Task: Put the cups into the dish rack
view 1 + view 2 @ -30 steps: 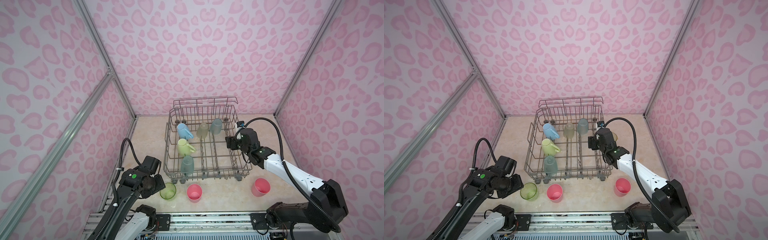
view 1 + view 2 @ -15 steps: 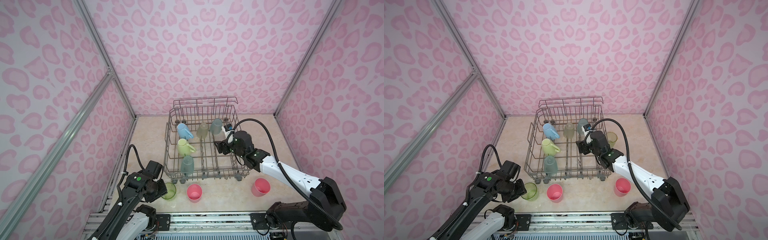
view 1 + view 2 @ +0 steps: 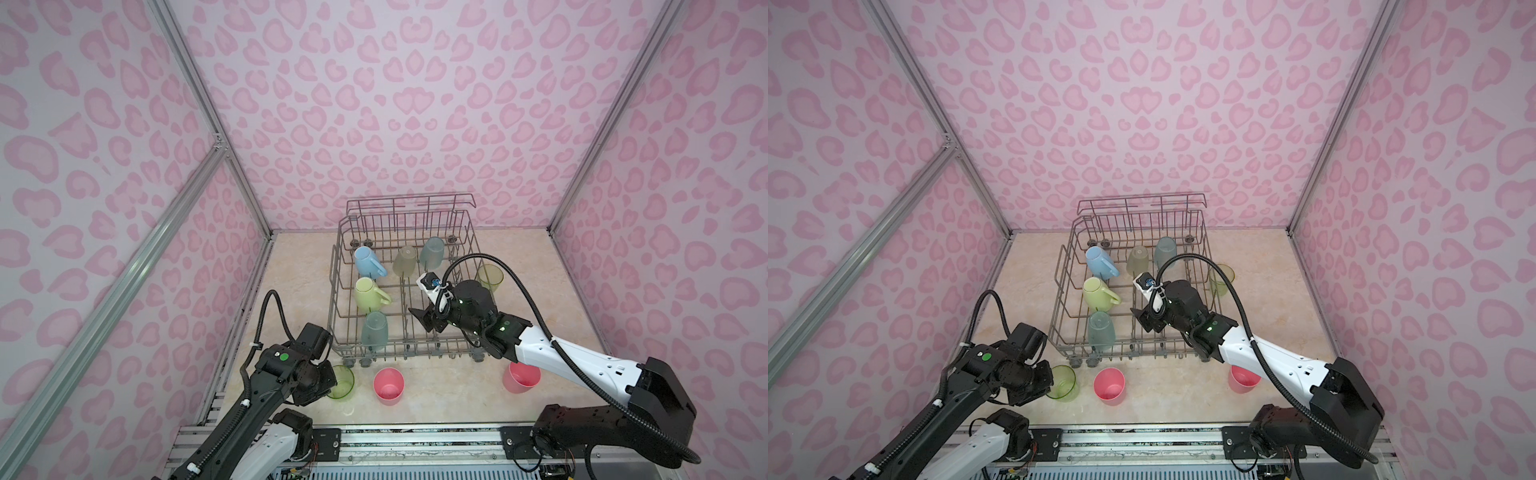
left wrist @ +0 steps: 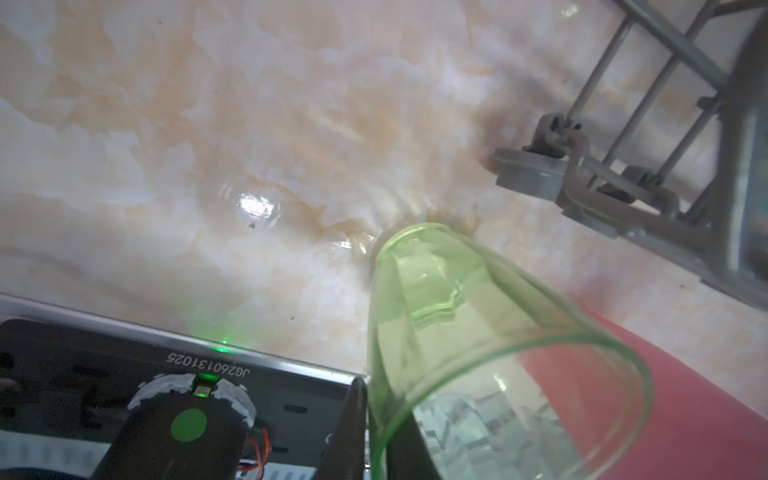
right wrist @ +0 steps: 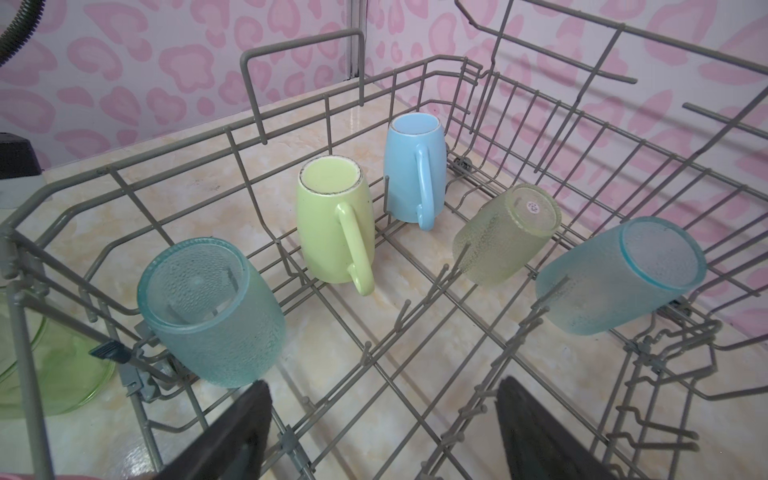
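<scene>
The left claw (image 4: pixel 374 419) has just pressed together on the wall of the lime-green cup (image 4: pixel 478 324), one finger outside and one inside the rim. The cup stands upright on the counter (image 3: pixel 457 399) near its front left corner, just in front of the dish rack's (image 3: pixel 338 291) front left corner. By my judgement the grasp is made and the next step is the lift into the rack. The right claw (image 5: pixel 383 386) hangs spread and empty over the rack's front right bare tines. Five cups already lie mouth-down in the rack: the light-blue mug (image 3: pixel 368 262), the pale-yellow mug (image 3: pixel 370 293) and a teal cup (image 3: pixel 374 332) along the left side, and the beige cup (image 3: pixel 405 261) and another teal cup (image 3: pixel 432 251) at the back. Two pink tumblers (image 3: pixel 388 386) (image 3: pixel 521 376) wait along the counter's front edge, and a second lime cup (image 3: pixel 489 278) sits at the rack's right wall, seemingly outside it. A second ago the left claw was spread beside the cup. The right claw was then at the rack's right wall by the second lime cup and has since swung inward over the rack. Only the cup at the left claw has shifted, slightly to the right.
</scene>
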